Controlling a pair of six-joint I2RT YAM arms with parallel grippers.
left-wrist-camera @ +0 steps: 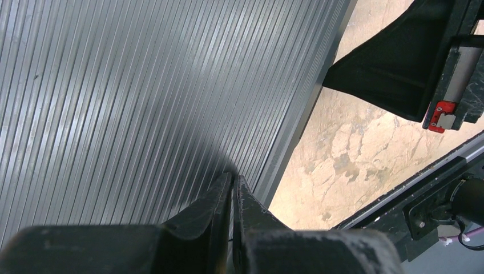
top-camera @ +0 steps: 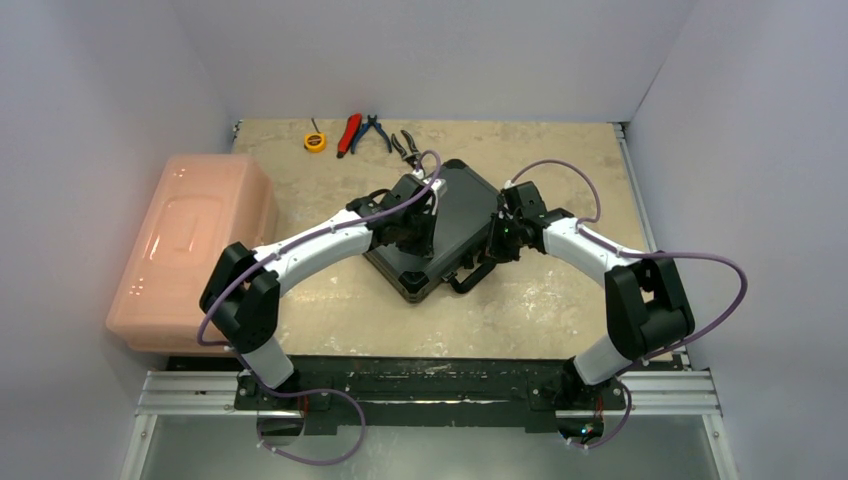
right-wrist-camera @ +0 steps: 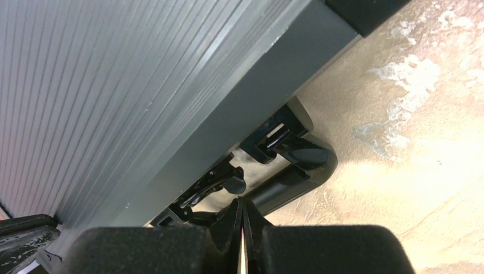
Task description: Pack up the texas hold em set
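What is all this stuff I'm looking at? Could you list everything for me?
case: one, black, ribbed lid closed, middle of the table
bin: one, pink translucent, left side of the table
tape measure: one, yellow, far edge of the table
hand tools: three, with red, blue and dark handles, right of the tape measure
table: one, mottled tan, under everything
arms: two, white and black with purple cables, left arm and right arm reaching to the case
left gripper: one, black, shut, at the case lid
right gripper: one, black, shut, by the case's handle
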